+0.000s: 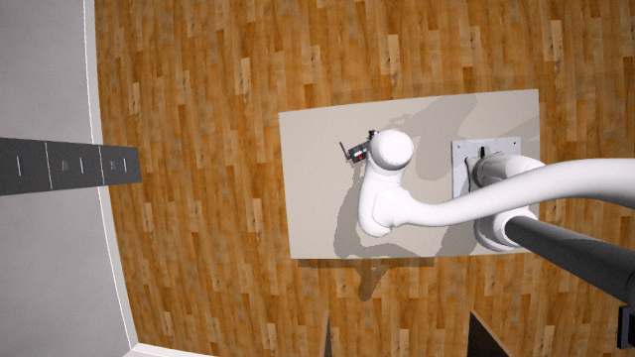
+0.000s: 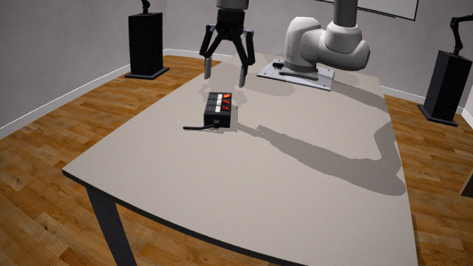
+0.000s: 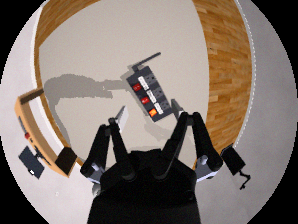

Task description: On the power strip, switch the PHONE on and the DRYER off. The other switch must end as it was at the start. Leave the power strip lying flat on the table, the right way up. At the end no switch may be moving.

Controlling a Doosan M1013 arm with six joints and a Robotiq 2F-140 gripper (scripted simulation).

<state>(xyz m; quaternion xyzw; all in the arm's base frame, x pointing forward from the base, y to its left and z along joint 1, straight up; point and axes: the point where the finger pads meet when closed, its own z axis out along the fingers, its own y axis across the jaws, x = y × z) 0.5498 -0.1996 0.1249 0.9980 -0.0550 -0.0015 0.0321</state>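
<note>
The black power strip (image 2: 218,109) (image 1: 358,152) (image 3: 148,92) lies flat and right way up on the grey table (image 2: 259,166), its cable stub pointing towards the table's front left. It carries three red rocker switches beside white labels; the far switch (image 2: 226,95) glows brighter than the other two. The label text is too small to read. My gripper (image 2: 225,77) (image 3: 148,107) hangs a little above the far end of the strip. Its fingers are spread apart with nothing between them. In the overhead view the wrist hides the gripper and part of the strip.
The arm's base plate (image 2: 295,75) is bolted at the far side of the table. Black camera pedestals stand on the wooden floor at the back left (image 2: 145,44) and at the right (image 2: 445,89).
</note>
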